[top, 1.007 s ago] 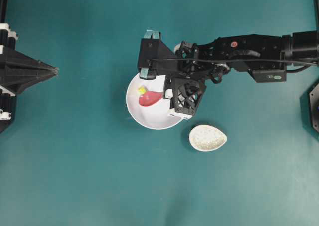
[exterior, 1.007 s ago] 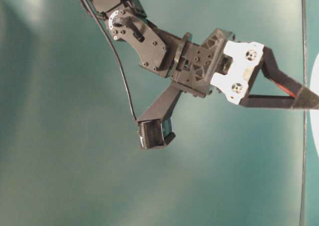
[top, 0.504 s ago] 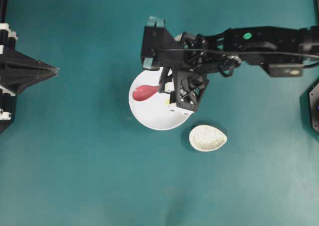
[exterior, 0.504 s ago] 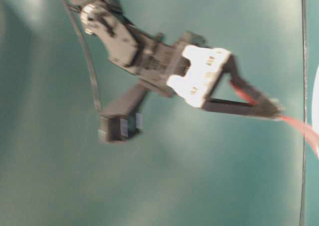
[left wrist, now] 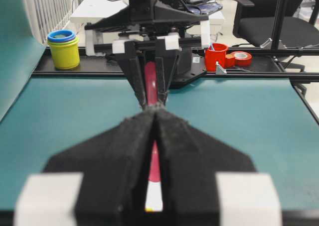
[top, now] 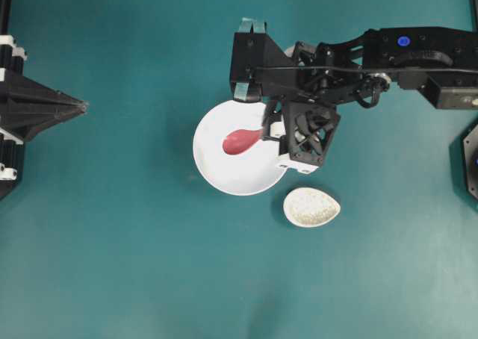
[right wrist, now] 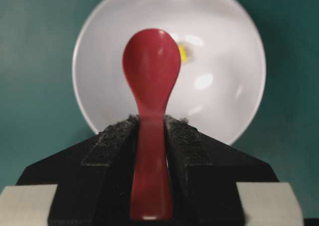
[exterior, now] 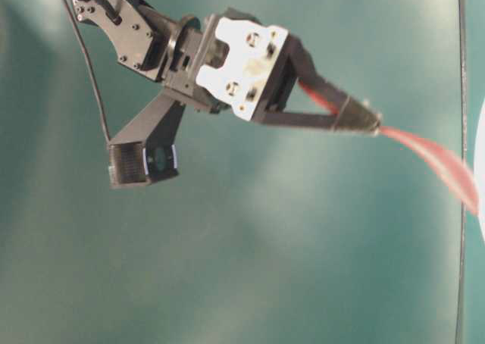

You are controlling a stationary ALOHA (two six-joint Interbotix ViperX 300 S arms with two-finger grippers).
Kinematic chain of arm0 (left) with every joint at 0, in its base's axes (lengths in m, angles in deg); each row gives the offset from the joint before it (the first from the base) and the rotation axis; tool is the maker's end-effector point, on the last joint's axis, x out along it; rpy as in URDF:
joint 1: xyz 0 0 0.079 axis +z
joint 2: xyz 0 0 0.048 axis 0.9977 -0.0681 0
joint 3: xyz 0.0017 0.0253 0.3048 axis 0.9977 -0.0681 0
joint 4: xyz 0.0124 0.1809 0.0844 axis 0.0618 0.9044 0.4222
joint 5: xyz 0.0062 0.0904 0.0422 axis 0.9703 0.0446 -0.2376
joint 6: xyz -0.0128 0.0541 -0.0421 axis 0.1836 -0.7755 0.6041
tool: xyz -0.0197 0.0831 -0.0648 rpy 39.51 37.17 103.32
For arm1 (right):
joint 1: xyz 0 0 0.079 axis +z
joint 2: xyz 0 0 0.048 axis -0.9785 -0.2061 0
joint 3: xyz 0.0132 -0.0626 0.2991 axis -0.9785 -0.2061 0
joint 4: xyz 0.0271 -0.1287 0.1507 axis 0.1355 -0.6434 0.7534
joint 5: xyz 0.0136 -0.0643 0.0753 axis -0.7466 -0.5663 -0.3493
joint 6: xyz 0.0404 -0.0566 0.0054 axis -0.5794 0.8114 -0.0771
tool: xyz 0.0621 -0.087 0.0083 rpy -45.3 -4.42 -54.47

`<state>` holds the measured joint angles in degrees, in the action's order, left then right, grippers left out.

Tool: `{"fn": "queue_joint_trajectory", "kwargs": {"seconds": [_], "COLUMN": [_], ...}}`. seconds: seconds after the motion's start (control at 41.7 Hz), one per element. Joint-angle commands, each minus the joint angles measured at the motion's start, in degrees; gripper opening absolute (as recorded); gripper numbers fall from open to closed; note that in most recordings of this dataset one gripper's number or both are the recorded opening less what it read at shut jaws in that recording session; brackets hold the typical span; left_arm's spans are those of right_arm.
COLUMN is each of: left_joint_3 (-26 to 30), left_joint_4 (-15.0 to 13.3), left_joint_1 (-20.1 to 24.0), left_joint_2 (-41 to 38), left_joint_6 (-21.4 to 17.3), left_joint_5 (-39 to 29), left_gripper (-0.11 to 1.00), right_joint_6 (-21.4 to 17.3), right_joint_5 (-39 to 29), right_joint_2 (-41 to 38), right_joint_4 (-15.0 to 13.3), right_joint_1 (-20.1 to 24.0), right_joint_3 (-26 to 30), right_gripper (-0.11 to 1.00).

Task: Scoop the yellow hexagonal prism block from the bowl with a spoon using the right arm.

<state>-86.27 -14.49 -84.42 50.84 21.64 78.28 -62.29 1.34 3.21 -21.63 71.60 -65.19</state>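
Yellow hexagonal prism block (right wrist: 183,53) lies on the floor of the white bowl (top: 216,171), showing in the right wrist view as a small bright patch just right of, and partly behind, the spoon's head; in the overhead view we cannot find it, since the spoon (top: 243,140) hangs over that spot. The right gripper (right wrist: 150,131) is clamped on the spoon's handle, head pointing away from it.

Compared with a second ago, we see that the spoon has lifted: then its head sat low in the bowl with the block touching its far edge, now the table-level view shows it raised and tilted, tip lowest. Its head has also shifted right, toward the bowl's middle. We judge that this pass came up empty, the hollow of the spoon showing no yellow, so the scoop remains to be made.

Containers: the bowl holds only the block, as far as we can tell; the speckled spoon rest (top: 311,207) on the teal worktop (top: 112,242), just near-right of the bowl, is bare. The left gripper (left wrist: 155,121), well to the left, has its fingers pressed together on nothing.
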Motion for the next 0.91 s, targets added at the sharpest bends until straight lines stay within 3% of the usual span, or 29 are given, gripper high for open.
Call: {"fn": "queue_joint_trajectory", "kwargs": {"seconds": [0.0,0.408,0.888], "left_joint_3": [1.1,1.1,1.1], "left_joint_4": [0.1,0.1,0.2], "left_joint_1": [0.1,0.1,0.1], "left_joint_2": [-0.5,-0.5,-0.5], "left_joint_6": [-0.1,-0.1,-0.1], "left_joint_5": [0.3,0.4,0.4], "left_gripper": [0.00,0.00,0.00], "right_joint_6": [-0.1,-0.5,-0.4], "right_joint_5": [-1.5,-3.5,4.1], "right_joint_2": [1.5,-1.1,-4.5], "right_joint_4": [-0.1,-2.4,-3.2], "right_joint_1": [0.0,-0.4,-0.4], "right_joint_3": [1.1,-1.8,-4.1], "right_gripper": [0.24,0.24,0.24]}}
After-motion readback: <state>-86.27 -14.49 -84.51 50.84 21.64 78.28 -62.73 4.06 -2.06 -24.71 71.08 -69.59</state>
